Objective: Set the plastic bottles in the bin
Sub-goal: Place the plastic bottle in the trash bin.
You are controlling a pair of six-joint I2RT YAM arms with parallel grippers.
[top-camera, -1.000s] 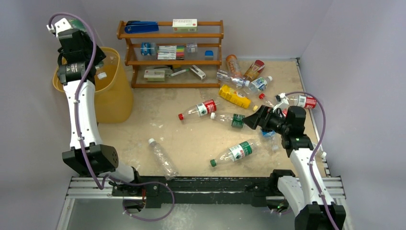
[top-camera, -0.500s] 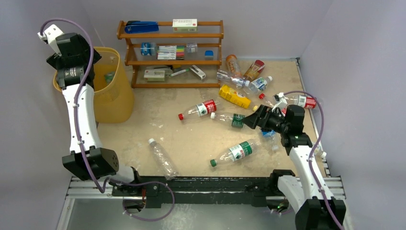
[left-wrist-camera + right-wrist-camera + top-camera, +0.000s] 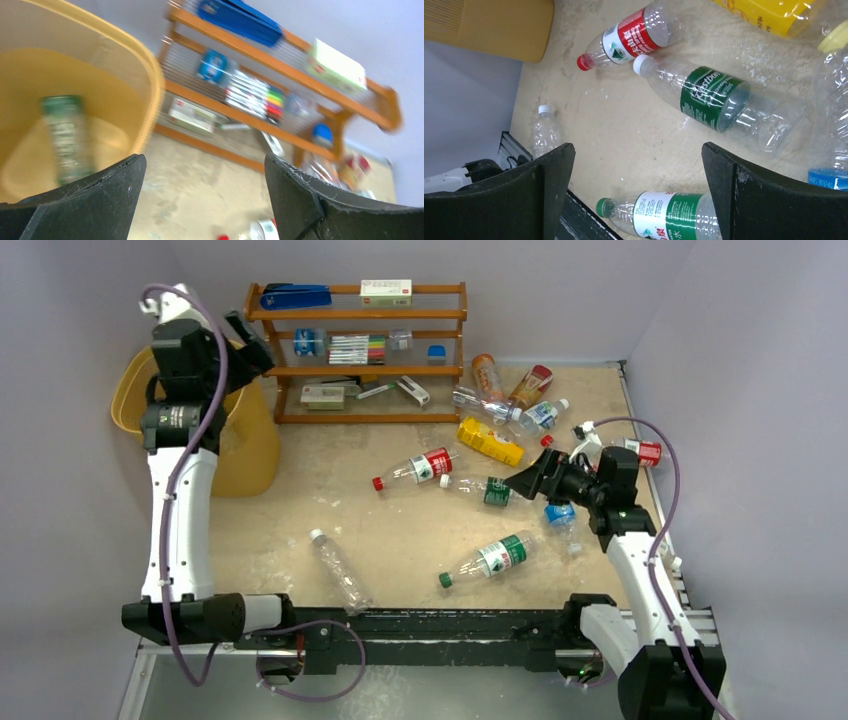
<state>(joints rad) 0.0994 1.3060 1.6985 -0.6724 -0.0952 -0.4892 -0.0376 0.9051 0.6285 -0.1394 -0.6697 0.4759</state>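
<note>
Two sets of jaws are held wide apart and empty: a binned bottle (image 3: 67, 137) is seen inside the bin (image 3: 150, 85) beyond the left jaw of the left gripper (image 3: 202, 170), while a green-labelled bottle (image 3: 714, 100) is framed ahead of the right gripper (image 3: 638, 150), presumably for grasping.

Bare table (image 3: 320, 495) lies open between the bin (image 3: 245, 455) at far left and the scattered bottles (image 3: 497, 557) crowding the right. The wooden rack (image 3: 360, 418) walls the far side, just beside the bin.

bin (image 3: 250, 440) L of rack (image 3: 365, 370), bottles (image 3: 425, 467) scattered front-R
</note>
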